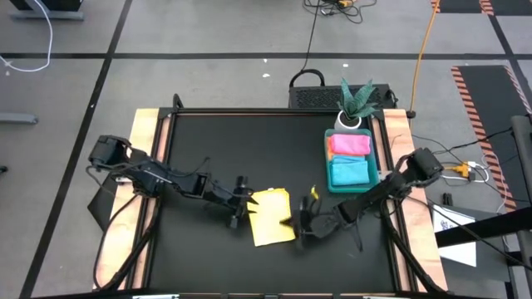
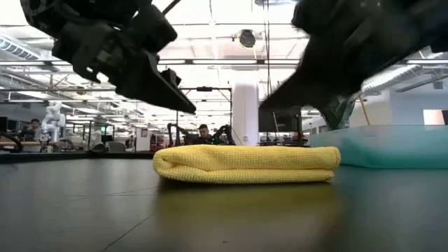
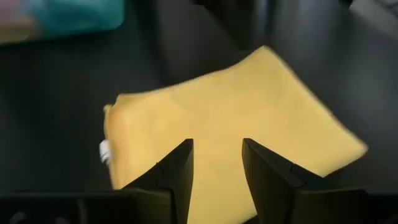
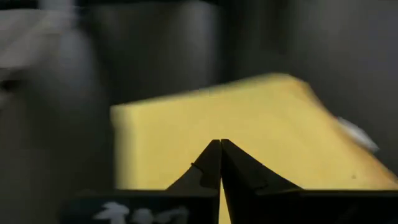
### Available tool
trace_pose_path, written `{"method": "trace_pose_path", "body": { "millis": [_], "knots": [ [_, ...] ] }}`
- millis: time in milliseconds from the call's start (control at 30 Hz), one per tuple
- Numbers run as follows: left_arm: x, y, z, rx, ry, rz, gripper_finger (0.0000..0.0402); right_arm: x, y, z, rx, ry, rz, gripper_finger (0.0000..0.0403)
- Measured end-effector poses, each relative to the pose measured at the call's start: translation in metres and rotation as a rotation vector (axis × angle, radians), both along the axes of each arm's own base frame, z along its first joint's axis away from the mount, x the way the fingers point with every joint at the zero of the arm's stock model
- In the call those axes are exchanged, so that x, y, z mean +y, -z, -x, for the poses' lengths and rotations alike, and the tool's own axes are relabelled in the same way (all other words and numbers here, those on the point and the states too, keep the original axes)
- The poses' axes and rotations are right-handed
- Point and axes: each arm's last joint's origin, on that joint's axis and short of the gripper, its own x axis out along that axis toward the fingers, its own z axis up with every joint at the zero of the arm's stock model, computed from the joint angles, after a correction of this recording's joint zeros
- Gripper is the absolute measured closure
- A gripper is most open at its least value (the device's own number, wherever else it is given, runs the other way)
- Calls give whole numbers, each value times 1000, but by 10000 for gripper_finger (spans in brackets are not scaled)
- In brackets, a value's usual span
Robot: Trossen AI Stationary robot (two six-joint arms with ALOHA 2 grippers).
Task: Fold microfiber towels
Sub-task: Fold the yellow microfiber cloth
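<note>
Yellow towel (image 2: 246, 164), nearest item in the low view: folded into a flat, layered pad, lying on the black bench (image 1: 208, 149) near its front middle, between the two hands. Edges look roughly squared; a small white tag shows at one edge in the left wrist view.

Left hand (image 1: 242, 202): just beside the towel's left edge and raised off the bench, fingers spread, nothing between them.

Right hand (image 1: 304, 223): just beside the towel's right edge, fingers pressed together, pinching nothing that can be seen. Whether it touches the cloth cannot be told.

Small yellow patch in the high view: on the right hand itself, not another towel.

Green tray (image 1: 376, 158): stands at the bench's right side, near a potted plant (image 1: 356, 101). Contents: one pink towel (image 1: 350, 144) at the far end, folded, with an orange one showing beneath it; one light blue towel (image 1: 350, 172) at the near end, folded. The pink and blue ones lie side by side, touching or nearly so.

Progress, as judged: at least three towels folded and stowed in the tray; the yellow one on the bench appears folded but not yet stowed. Remaining: moving it to the tray.
</note>
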Motion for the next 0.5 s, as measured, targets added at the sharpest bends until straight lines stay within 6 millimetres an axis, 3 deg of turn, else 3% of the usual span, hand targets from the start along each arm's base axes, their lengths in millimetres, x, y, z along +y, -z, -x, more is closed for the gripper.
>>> {"method": "trace_pose_path", "body": {
  "millis": [167, 500],
  "knots": [
    [2, 8, -7, -29, 32, 32, 261, 22, 3, -11, -55, -243, 13, 371],
    [19, 46, -19, 47, -37, 53, 261, 42, 31, -44, 10, -447, 297, 231]
  ]
}}
